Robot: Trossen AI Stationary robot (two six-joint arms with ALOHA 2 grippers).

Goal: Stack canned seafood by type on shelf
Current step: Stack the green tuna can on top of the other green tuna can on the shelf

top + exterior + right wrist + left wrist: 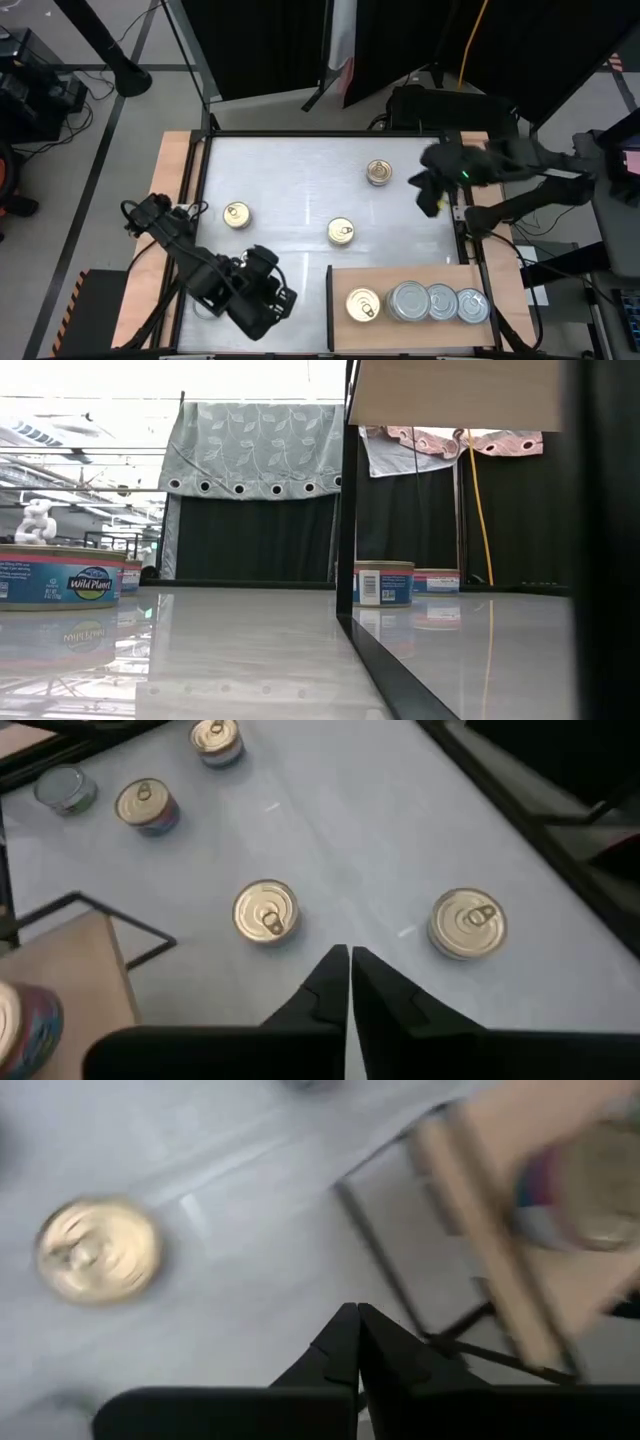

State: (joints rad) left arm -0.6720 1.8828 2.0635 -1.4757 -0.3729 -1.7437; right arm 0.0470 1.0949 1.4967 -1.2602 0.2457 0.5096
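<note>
Three gold-topped cans stand on the white table: one at the left [238,214], one in the middle [341,232], one farther back [379,172]. The light-brown shelf [400,275] lies at the near right, bearing a gold-topped can [363,305] and three silver-topped cans [440,303] in a row. My left gripper [358,1348] [283,297] is shut and empty above the table, left of the shelf. My right gripper [349,968] is shut and empty near the table's right edge [428,197], to the right of the farther can [467,923].
The right wrist view shows further cans toward the table's left, gold-topped [147,803] and silver-topped [65,788]. A black frame [329,305] borders the shelf's left side. Narrow wooden strips [172,180] flank the table. Bare tabletop lies between the loose cans.
</note>
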